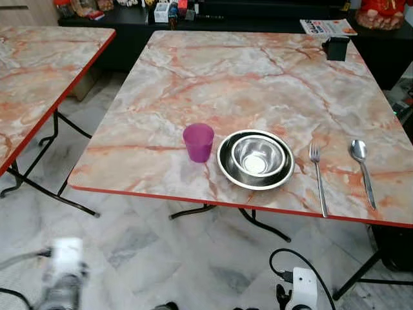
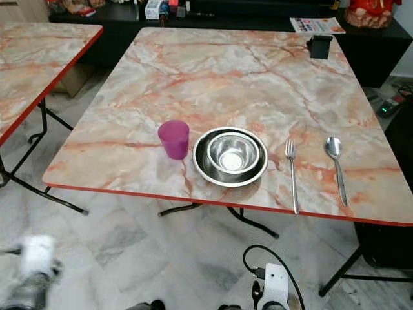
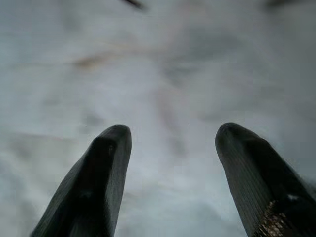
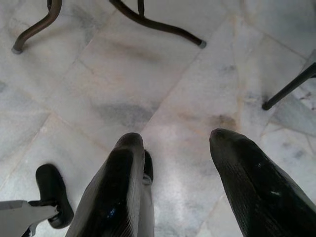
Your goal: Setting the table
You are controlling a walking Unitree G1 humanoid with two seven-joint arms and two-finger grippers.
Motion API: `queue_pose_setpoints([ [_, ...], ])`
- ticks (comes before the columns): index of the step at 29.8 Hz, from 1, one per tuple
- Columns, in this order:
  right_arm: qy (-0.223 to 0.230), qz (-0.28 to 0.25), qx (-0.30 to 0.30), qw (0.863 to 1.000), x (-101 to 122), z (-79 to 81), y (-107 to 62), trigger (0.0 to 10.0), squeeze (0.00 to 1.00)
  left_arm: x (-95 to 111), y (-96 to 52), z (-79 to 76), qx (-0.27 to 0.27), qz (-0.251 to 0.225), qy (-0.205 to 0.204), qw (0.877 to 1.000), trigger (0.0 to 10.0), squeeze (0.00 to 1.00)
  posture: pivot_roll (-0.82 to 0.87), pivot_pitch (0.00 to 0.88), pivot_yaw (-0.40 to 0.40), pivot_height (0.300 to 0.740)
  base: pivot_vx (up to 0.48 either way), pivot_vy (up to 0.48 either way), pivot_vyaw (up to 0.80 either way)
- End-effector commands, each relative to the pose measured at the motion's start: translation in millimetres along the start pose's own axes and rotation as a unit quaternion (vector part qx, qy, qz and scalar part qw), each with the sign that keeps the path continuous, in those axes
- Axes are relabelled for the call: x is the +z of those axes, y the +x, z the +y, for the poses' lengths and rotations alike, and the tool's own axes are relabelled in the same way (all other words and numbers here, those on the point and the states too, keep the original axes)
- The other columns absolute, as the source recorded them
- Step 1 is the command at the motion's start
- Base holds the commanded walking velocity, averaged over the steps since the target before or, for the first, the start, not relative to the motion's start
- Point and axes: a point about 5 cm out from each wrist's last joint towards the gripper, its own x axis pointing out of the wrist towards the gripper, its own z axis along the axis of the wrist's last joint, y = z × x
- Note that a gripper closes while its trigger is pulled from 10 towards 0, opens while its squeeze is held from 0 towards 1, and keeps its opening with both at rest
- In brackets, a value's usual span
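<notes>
1. Head views: the setting looks near complete. On the marbled surface (image 1: 271,71), the steel bowl (image 1: 256,158) sits in its plate; purple cup (image 1: 198,142) just left of it, fork (image 1: 318,177) and spoon (image 1: 361,169) to its right. A second table (image 1: 39,58) stands left.
2. Left wrist view: left end effector (image 3: 170,163) parted, empty, over pale floor (image 3: 158,64).
3. Right wrist view: right end effector (image 4: 175,173) likewise spread, empty, above tiles.

A translucent purple plastic cup (image 1: 198,141) stands beside nested round steel bowls (image 1: 256,159), ahead of both lowered arms.

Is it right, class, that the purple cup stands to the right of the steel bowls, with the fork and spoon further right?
Not quite. The left eye view shows the purple cup left of the steel bowls; the fork and spoon do lie further right.
</notes>
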Motion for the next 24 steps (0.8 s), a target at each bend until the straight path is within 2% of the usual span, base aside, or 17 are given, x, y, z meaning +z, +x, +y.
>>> queue_pose_setpoints([
  [1,-0.001,0.010,0.000,1.000,-3.0,-1.6,-0.4,10.0,0.00,-14.9,-3.1,-9.9,-0.030,0.021,0.014,0.999,10.0,0.00,0.03,0.136,-0.007,0.740,0.000,0.000,0.00],
  [2,-0.002,0.009,0.000,1.000,-2.0,-2.1,-0.1,10.0,0.00,-20.7,-4.9,-20.5,-0.043,0.030,0.022,0.998,10.0,0.00,0.03,0.136,-0.010,0.740,0.000,0.000,0.00],
  [4,-0.003,0.009,0.000,1.000,-1.7,-2.3,0.0,10.0,0.00,-22.8,-5.6,-24.1,-0.048,0.034,0.023,0.998,10.0,0.00,0.03,0.136,-0.011,0.740,0.000,0.000,0.00],
  [5,-0.007,0.010,0.001,1.000,-1.2,-2.5,0.2,10.0,0.00,-27.6,-7.2,-30.9,-0.057,0.043,0.026,0.997,10.0,0.00,0.03,0.138,-0.014,0.740,0.000,0.000,0.00],
  [11,-0.007,0.011,0.002,1.000,-1.4,-2.6,0.1,10.0,0.00,-34.1,-10.2,-44.1,-0.087,0.055,0.033,0.994,10.0,0.00,0.02,0.139,-0.012,0.740,0.000,0.000,0.00],
  [14,-0.006,0.012,0.002,1.000,-3.0,-2.8,-0.3,10.0,0.00,-33.6,-10.1,-45.2,-0.087,0.055,0.039,0.994,10.0,0.00,0.01,0.136,-0.009,0.740,0.000,0.096,0.00],
  [24,0.004,0.018,0.002,1.000,-5.8,-1.5,-0.8,10.0,0.00,-31.1,-8.3,-37.1,-0.068,0.054,0.036,0.996,10.0,0.00,0.02,0.137,-0.006,0.740,0.000,0.447,0.00],
])
